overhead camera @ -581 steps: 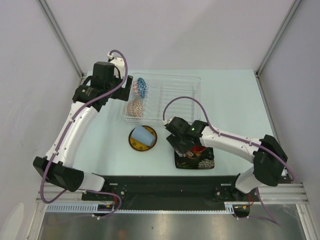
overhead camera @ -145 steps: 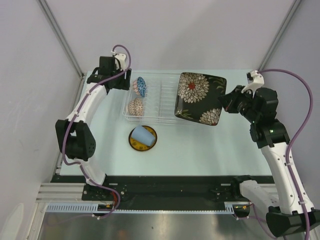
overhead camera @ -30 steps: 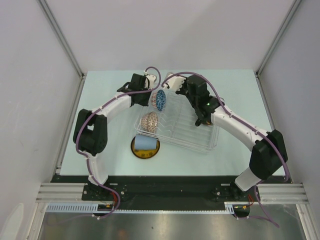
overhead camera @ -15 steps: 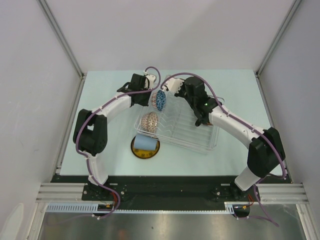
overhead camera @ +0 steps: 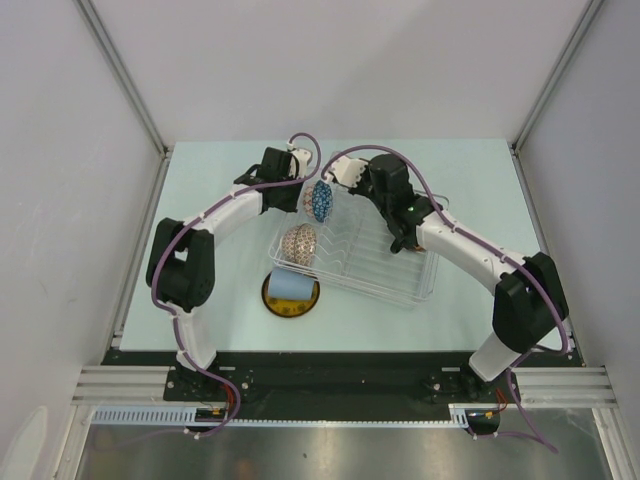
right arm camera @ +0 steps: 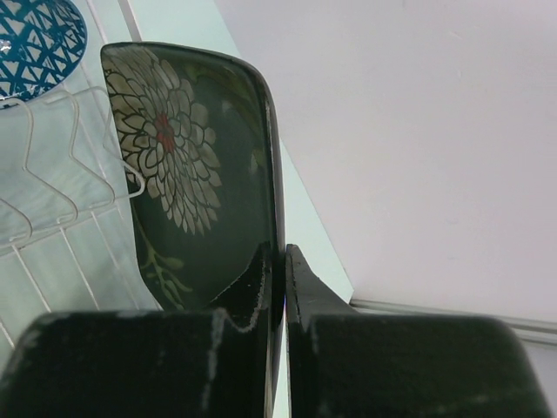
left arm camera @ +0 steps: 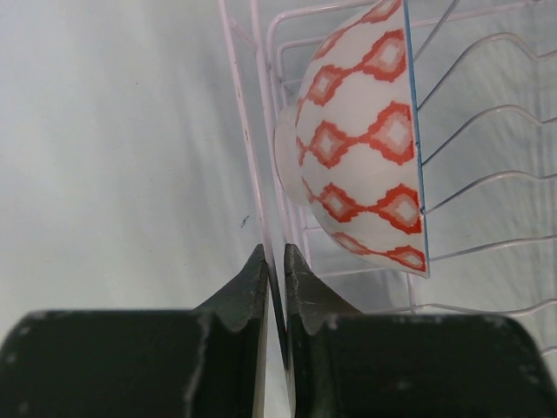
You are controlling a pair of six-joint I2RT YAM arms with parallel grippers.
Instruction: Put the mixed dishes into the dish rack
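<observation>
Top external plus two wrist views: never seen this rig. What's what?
Two robot arms with two-finger grippers are bolted at the table's near edge. The top view looks down from above; each wrist view looks along that arm's own fingers. On the table: a clear dish rack holding a blue patterned bowl and a beige patterned bowl on edge, and beside it a pale blue cup on a small yellow plate. The left gripper pinches the rack's wall; the right gripper is shut on a black floral square plate, held on edge.
</observation>
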